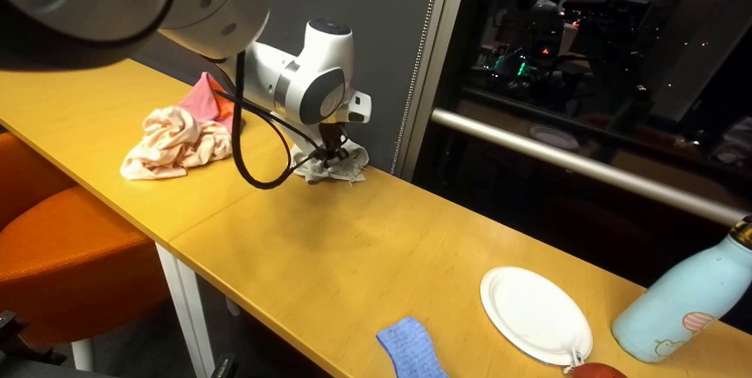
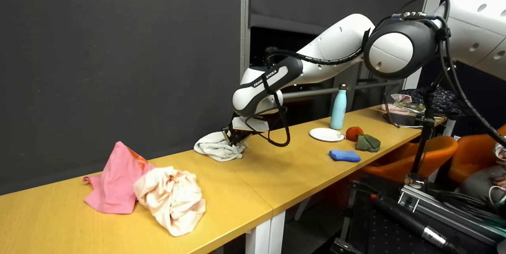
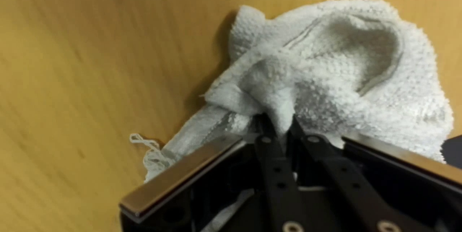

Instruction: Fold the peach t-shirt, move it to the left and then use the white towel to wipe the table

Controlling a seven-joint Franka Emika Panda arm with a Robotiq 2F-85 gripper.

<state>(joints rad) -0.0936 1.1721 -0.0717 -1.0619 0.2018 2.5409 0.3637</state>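
Note:
My gripper (image 3: 280,127) is shut on a pinched fold of the white towel (image 3: 393,116), which bunches up between the fingertips in the wrist view. The towel lies crumpled on the table (image 3: 90,80), and a loose thread trails from its end. Both exterior views show the gripper (image 2: 234,138) pointing down into the towel (image 2: 215,147), close to the dark wall panel. The peach t-shirt (image 2: 174,198) is a rumpled heap on the tabletop (image 2: 269,175), apart from the gripper. In an exterior view the t-shirt (image 1: 167,146) sits near the table's front edge.
A pink cloth (image 2: 114,183) with an orange patch touches the t-shirt. Farther along stand a white plate (image 1: 534,313), a light blue bottle (image 1: 670,301), a blue cloth (image 1: 411,345), a red round object (image 2: 354,133) and a green cloth (image 2: 367,143). The wall panel (image 2: 158,68) borders the table's back.

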